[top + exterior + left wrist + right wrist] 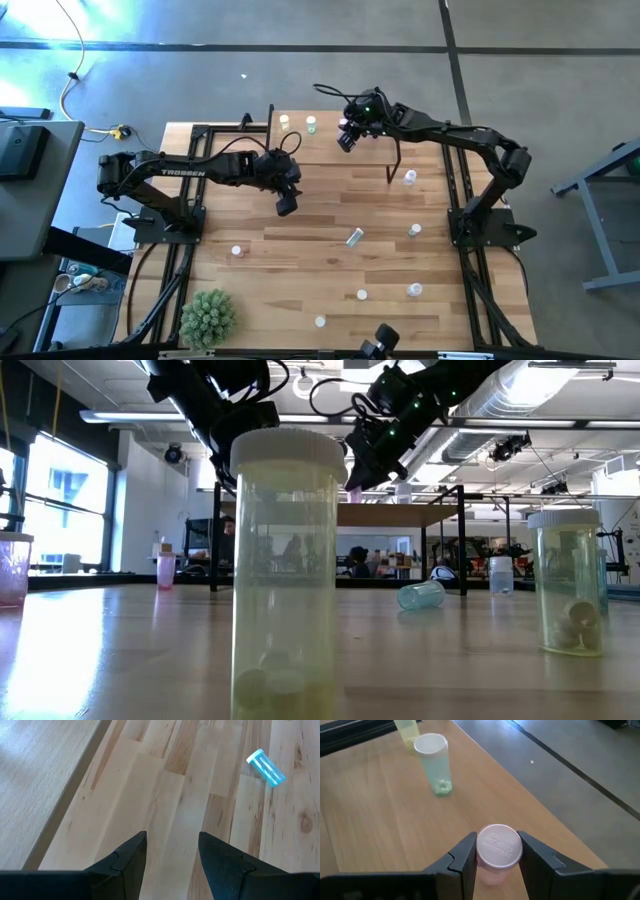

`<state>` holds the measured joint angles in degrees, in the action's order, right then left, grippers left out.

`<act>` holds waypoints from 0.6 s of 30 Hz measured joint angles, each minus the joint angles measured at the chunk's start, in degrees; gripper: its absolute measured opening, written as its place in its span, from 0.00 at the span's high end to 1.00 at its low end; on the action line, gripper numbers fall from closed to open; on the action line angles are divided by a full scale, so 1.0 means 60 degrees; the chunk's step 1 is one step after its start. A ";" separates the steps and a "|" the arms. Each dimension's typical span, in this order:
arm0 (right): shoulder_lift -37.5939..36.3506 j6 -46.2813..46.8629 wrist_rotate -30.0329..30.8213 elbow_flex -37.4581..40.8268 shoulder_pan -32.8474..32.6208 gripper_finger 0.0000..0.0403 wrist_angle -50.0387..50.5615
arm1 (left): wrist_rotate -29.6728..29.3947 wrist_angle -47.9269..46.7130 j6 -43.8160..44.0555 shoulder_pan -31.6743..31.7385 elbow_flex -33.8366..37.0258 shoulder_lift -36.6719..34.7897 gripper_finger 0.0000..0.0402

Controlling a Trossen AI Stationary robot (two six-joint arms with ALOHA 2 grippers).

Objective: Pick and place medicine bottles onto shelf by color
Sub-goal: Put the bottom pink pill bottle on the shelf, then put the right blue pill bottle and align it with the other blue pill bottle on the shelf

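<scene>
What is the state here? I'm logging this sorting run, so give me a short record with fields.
left gripper: open, empty, above the bare table
right gripper: shut on pink bottle, above the shelf
on shelf: green bottle and yellow bottle, upright
lying down: blue bottle, on the table
plant: near table corner

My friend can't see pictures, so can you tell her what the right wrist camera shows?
The right gripper holds a pink bottle by its sides, its pale cap facing the camera, above the light-wood shelf. Farther along the shelf stand a green bottle and a yellow bottle behind it. Grey floor lies beyond the shelf's edge.
</scene>
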<state>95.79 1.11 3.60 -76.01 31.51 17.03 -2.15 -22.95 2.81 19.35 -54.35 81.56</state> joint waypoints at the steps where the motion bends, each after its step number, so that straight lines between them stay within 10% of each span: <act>1: 0.0000 -0.0001 0.0000 0.0000 0.0000 0.72 0.0002 | 0.0000 -0.0002 -0.0004 0.0000 0.0000 0.0000 0.58; 18: 0.0000 -0.0186 0.0401 0.0000 0.0000 0.55 -0.0034 | 0.0000 -0.0006 -0.0171 0.0003 0.0000 0.0000 0.58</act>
<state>95.79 -0.01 6.00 -76.01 31.51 16.83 -2.15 -22.98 1.78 19.37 -54.35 81.56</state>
